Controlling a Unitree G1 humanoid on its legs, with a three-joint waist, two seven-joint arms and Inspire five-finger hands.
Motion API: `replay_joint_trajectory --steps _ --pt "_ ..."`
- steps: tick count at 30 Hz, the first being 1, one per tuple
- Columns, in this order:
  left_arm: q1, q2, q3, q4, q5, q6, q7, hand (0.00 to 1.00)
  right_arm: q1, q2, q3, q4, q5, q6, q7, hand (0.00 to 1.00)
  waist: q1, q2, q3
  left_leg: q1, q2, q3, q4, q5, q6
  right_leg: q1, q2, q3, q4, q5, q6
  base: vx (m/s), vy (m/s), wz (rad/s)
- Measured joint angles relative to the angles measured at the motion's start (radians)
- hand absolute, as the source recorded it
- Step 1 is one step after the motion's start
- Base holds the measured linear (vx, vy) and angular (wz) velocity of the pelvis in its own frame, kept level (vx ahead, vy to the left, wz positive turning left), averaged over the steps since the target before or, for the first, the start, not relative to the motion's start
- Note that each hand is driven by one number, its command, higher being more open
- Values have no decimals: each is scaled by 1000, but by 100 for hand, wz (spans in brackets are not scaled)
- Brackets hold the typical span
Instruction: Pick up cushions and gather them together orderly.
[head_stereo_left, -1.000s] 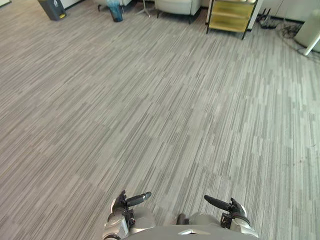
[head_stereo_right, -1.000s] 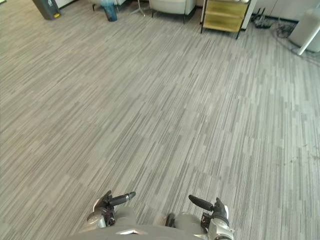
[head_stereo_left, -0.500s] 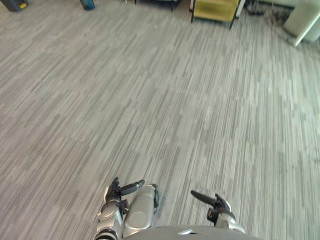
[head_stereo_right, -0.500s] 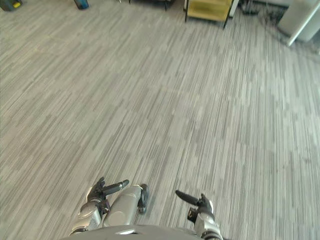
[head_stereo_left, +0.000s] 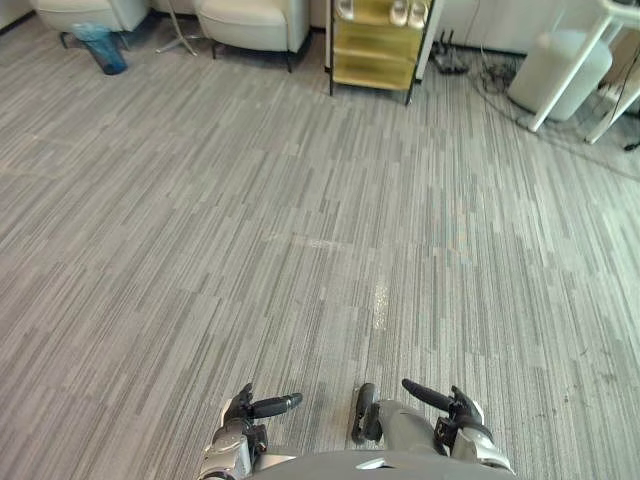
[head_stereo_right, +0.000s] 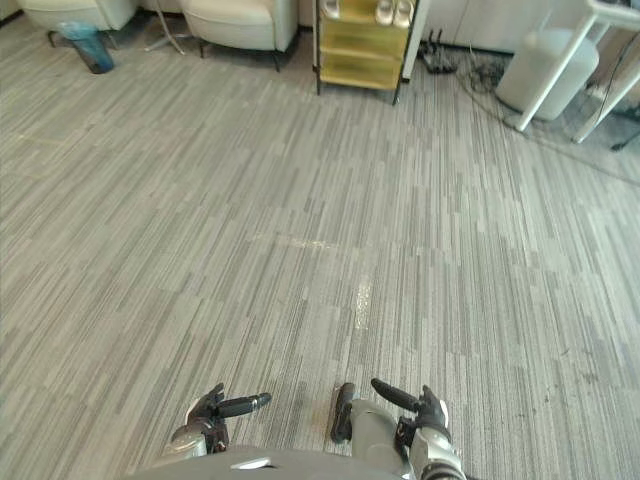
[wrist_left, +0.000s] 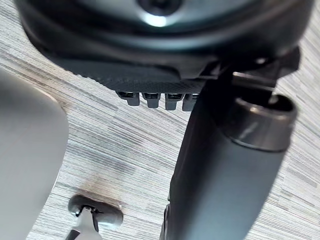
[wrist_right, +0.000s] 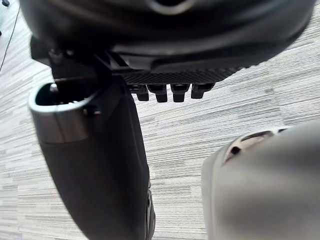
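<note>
**Robot on open office carpet, both hands free**

Head camera: grey striped carpet (head_stereo_left: 300, 200) runs wide from the robot to the far wall, marked by a few pale scuffs (head_stereo_left: 380, 300). Along the far edge stand a blue bin (head_stereo_left: 103, 47), cream armchairs (head_stereo_left: 255, 18), a yellow shelf unit (head_stereo_left: 375, 45) carrying white shoes (head_stereo_left: 405, 12), loose cables (head_stereo_left: 490, 75) and a white drum (head_stereo_left: 558, 72) beside slanting white frame legs (head_stereo_left: 577, 55). The left hand (head_stereo_left: 243, 412) and right hand (head_stereo_left: 458, 410) hang low at the near edge, apart, thumbs pointing toward each other. Left wrist camera: the left hand (wrist_left: 160, 45) is relaxed and grasps nothing, with carpet past its thumb. Right wrist camera: the right hand (wrist_right: 165, 40) is likewise released over carpet. Where the cushions lie cannot be told.
</note>
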Motion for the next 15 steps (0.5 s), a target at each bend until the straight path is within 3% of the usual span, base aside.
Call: replay_joint_trajectory --steps 2,4,6,7,8,9,10,11,12,13,15 --pt "8 -9 31 -37 5 0 2 100 18 1 11 -22 1 2 -8 100 11 11 7 -191 51 -13 414 15 -11 126 44 -9 -81 -20 -14 508 -247 17" --pt "7 1 39 -65 5 0 5 100 20 10 23 -24 11 2 -15 100 23 -4 18 -292 65 22 535 -10 -14 236 60 -6 -161 -24 -18 474 -181 -5" --pt "3 9 24 -103 4 -9 3 100 16 31 24 -26 22 2 -20 100 34 -32 25 -418 47 93 422 -80 -7 348 59 4 -253 -21 -9 473 -98 -15" --pt "-5 6 21 -103 4 -14 3 100 18 35 23 -29 23 3 -20 100 47 -34 27 -441 13 122 245 -95 -7 395 49 11 -284 -28 9 441 -3 -18" --pt "-6 6 21 -103 4 -14 3 100 18 35 23 -29 23 3 -20 100 47 -34 27 -441 12 122 241 -95 -7 396 49 11 -284 -28 10 523 49 -18" --pt "-7 1 21 -105 4 -14 3 100 19 40 21 -32 24 3 -21 100 50 -35 29 -450 -55 130 -37 -66 8 448 30 17 -317 -43 34 347 74 -9" --pt "-7 -1 20 -106 4 -14 3 100 19 40 20 -32 25 3 -22 100 51 -34 29 -454 -70 128 -112 -42 9 457 26 20 -324 -49 39 443 118 -22" --pt "-6 -4 22 -106 1 -14 4 100 19 38 15 -30 29 2 -22 100 61 -32 31 -455 -106 104 -247 85 19 485 20 34 -348 -67 57 592 154 -32" --pt "-11 5 19 -100 -9 -14 6 100 16 55 24 -28 40 3 -23 100 70 -53 26 -431 -143 103 -291 182 34 499 -4 69 -355 -75 70 507 128 -27" --pt "-12 7 18 -100 -9 -14 6 100 16 57 26 -30 41 3 -23 100 69 -57 25 -429 -148 104 -298 182 34 496 -8 71 -354 -73 71 630 139 -3" --pt "-15 18 13 -101 -13 -13 1 100 16 74 24 -30 42 8 -21 100 63 -82 23 -435 -167 106 -262 158 65 482 -40 99 -314 -55 101 485 112 17"
